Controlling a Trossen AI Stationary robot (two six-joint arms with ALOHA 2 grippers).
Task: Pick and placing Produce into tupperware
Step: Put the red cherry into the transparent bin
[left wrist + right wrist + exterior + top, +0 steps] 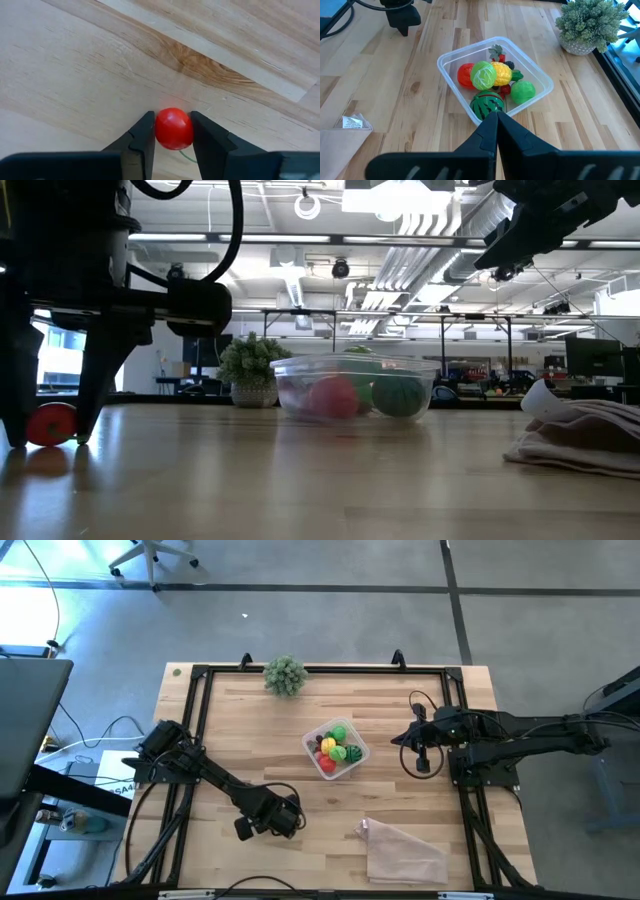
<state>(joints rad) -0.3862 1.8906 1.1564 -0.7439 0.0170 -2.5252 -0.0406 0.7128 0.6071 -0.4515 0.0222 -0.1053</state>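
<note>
A small red toy tomato sits on the wood near the table's near-left part, between the fingers of my left gripper, which is shut on it. In the low view the tomato rests on the table top. The clear tupperware stands mid-table holding several pieces of produce: a striped melon ball, a green cabbage, a yellow piece, red pieces and a green ball. My right gripper hovers shut above the table to the right of the tub. My left gripper pinches the red tomato across its middle, one finger on each side. It comes from above, pointing down. The tomato's underside is on the table; a thin green stem shows beneath it.
A grey-green leafy clump in a pot stands at the far edge. A folded pale pink cloth lies at the near right. A black frame runs along the table's sides. Bare wood lies between the tomato and the tub.
</note>
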